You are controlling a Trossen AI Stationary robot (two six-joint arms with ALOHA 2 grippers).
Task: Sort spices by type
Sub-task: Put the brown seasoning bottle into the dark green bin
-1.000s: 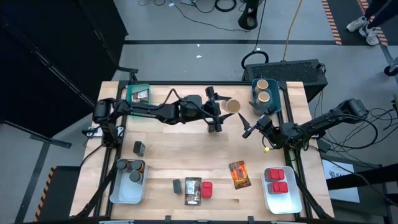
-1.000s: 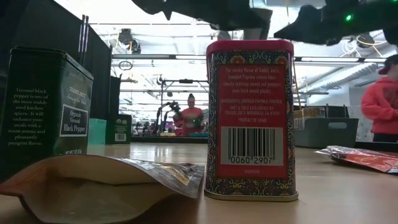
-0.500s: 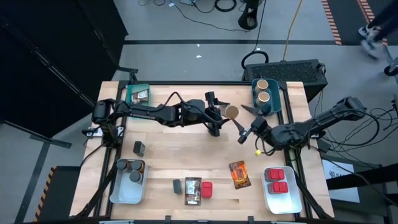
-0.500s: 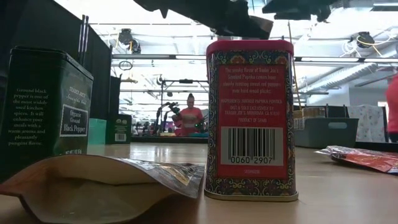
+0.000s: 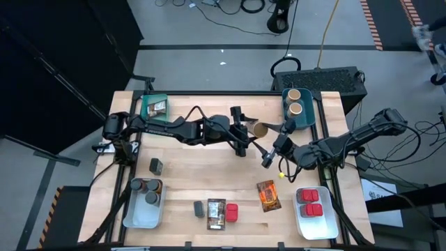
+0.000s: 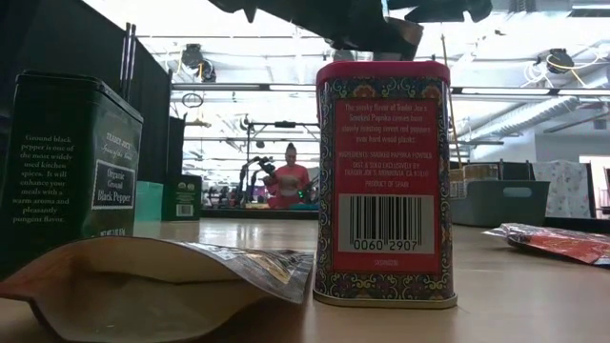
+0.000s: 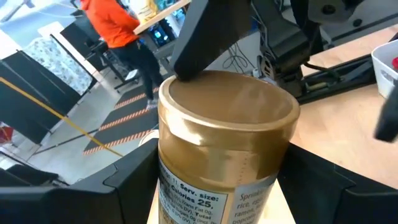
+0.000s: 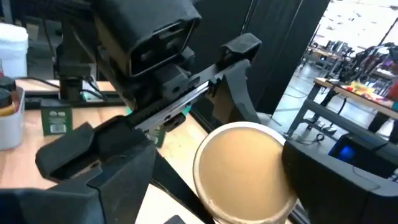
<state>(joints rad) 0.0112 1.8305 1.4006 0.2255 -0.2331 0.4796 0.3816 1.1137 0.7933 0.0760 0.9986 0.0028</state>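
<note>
1. We see a handover in the air above the middle of the surface (image 5: 188,183). The left end effector (image 5: 245,130) is closed on a tan cylinder (image 5: 260,129), which it holds on its side, off the wood.
2. The right end effector (image 5: 276,143) has its fingers spread wide, one on each side of the cylinder's flat end (image 8: 245,171). We cannot tell if they touch it already.
3. To do this step well, we think the right fingers should close on the free part of the body, away from the left fingers (image 7: 134,180), and the left should let go only after the grip is firm. The round wall is smooth, so a grip off the centre could let it roll out.
4. The likely goal is the teal bin (image 5: 309,117) at the far right edge, where two tan cylinders (image 5: 295,102) already stand.
5. Other things lie well apart: a printed packet (image 5: 268,194), the red tins (image 5: 309,201) in a white bin, and the dark jars (image 5: 144,190) in the bin at the near left.
6. What stands in the way is mainly the two arms themselves, which are close together here.
</note>
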